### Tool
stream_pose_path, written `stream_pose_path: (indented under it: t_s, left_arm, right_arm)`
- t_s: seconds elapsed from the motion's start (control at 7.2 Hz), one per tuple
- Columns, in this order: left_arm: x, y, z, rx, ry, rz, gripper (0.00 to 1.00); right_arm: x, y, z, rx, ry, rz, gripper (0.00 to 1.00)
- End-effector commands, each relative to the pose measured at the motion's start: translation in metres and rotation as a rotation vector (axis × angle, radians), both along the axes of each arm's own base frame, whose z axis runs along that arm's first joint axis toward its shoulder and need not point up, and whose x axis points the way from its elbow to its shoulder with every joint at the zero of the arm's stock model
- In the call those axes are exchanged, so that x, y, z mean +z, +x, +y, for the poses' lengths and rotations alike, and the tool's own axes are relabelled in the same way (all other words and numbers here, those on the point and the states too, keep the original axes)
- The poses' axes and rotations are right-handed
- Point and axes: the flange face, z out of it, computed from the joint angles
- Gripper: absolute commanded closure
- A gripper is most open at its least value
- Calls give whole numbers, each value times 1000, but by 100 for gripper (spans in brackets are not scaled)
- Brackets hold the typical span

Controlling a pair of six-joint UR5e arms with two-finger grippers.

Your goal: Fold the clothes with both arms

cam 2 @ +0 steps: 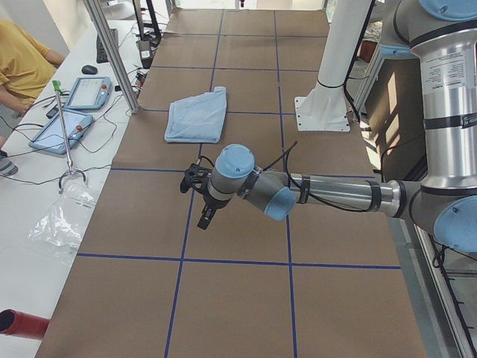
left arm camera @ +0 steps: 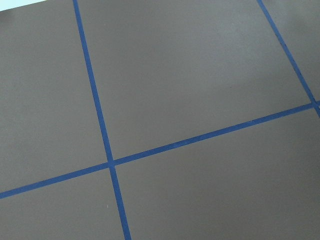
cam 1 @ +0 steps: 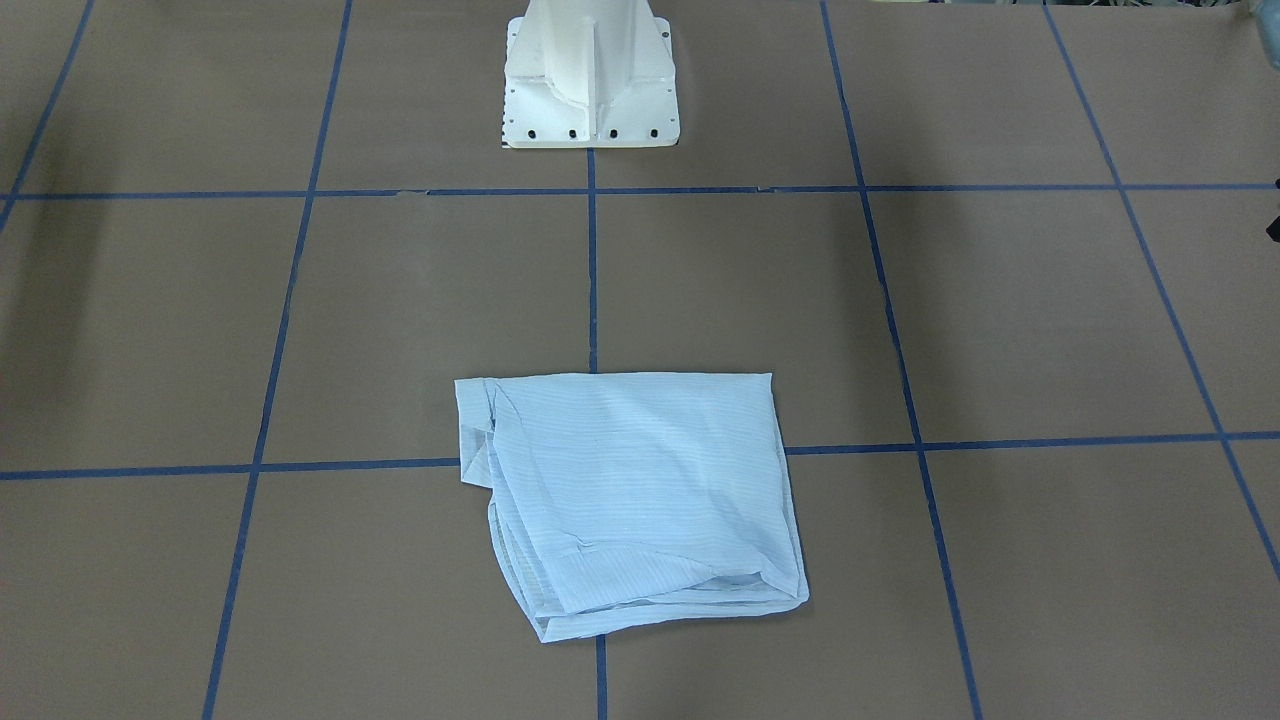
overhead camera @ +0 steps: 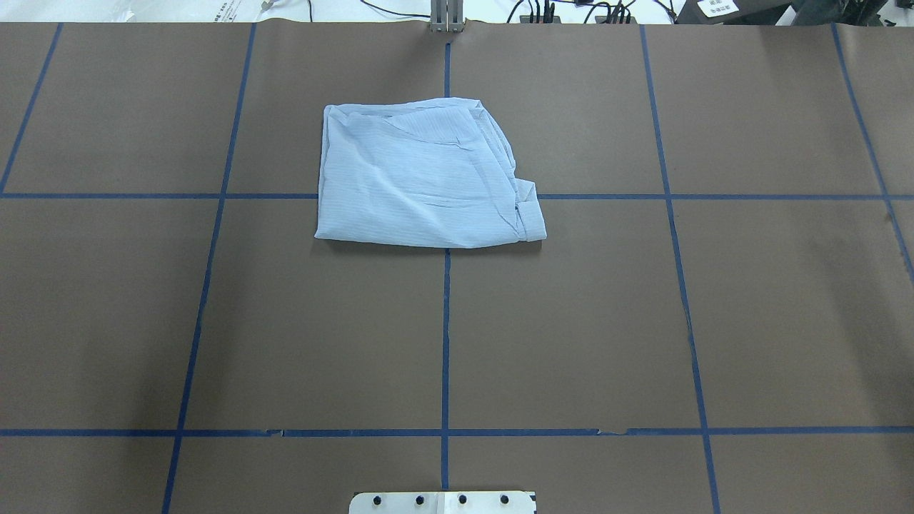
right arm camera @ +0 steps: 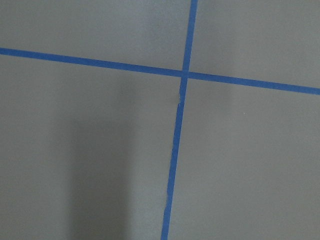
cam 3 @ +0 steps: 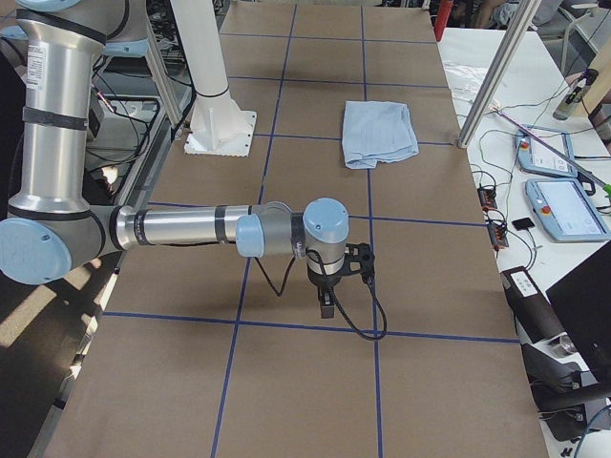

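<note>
The pale-blue striped shirt lies folded into a rough rectangle on the brown table, on the centre tape line at the side far from the robot; it also shows in the front view and both side views. My left gripper hangs over the table far from the shirt, seen only in the left side view. My right gripper hangs over the table at the other end, seen only in the right side view. I cannot tell whether either is open or shut. Both wrist views show only brown table and blue tape.
The white pedestal base stands at the robot's side of the table. Blue tape lines divide the table into squares. A side bench holds tablets and cables. A person in yellow sits beyond it. A metal post stands at the table's edge.
</note>
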Motion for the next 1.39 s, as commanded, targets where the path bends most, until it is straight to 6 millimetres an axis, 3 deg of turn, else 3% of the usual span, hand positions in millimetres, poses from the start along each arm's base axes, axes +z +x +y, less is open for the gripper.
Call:
stream_pose_path:
  t_s: [0.0,1.25]
  left_arm:
    - [-1,0,0,0,1,0,0]
    - [-2,1,-1,0,15,2,0]
  right_arm:
    - [0,0,0,0,1,0,0]
    - [-3,0,-2,3,5,-1,0]
